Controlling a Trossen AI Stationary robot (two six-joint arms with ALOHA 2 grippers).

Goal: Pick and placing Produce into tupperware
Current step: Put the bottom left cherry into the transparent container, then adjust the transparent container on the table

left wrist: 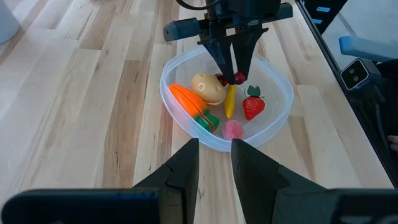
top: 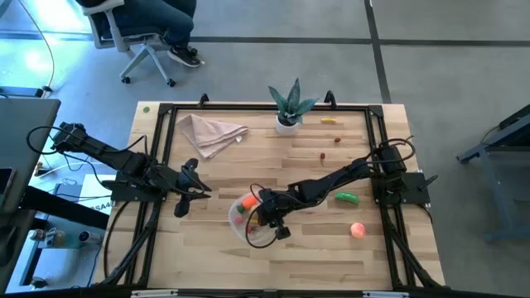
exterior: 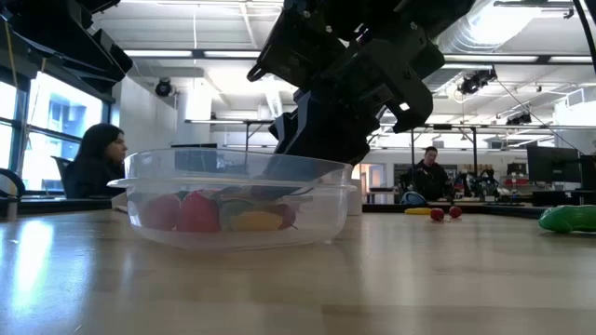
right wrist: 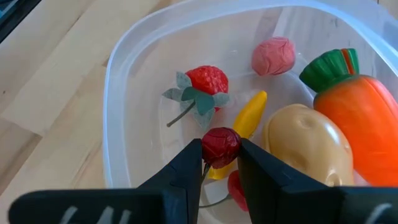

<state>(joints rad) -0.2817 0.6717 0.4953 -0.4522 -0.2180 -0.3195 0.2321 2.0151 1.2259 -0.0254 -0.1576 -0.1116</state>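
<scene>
The tupperware [left wrist: 273,124] is a clear round tub near the middle of the table [top: 234,217]. In it lie an orange carrot [left wrist: 189,102], a beige potato [left wrist: 208,88], a yellow banana [left wrist: 230,102], a strawberry [left wrist: 253,107] and a pink piece [left wrist: 234,129]. My right gripper [right wrist: 220,152] reaches into the tub from the table's right [top: 269,222] and is shut on a small red ball [right wrist: 220,144]. My left gripper [left wrist: 214,149] waits left of the tub [top: 186,197], slightly open, with nothing between its fingers. My right gripper pinches the small red ball by its two opposite sides [right wrist: 206,149] between its two fingertips. The fingers slant down from the table's right side. The ball hangs clear inside the tub, just above the yellow banana [right wrist: 249,115]. A second red bit [right wrist: 235,186] shows below it.
Right of the tub lie a green cucumber [top: 346,197] and a pink peach [top: 358,230]. Farther back are two tiny red pieces [top: 338,139], a small yellow piece [top: 330,121], a potted plant [top: 288,108] and a beige napkin [top: 211,132]. A black frame [top: 161,132] borders the table.
</scene>
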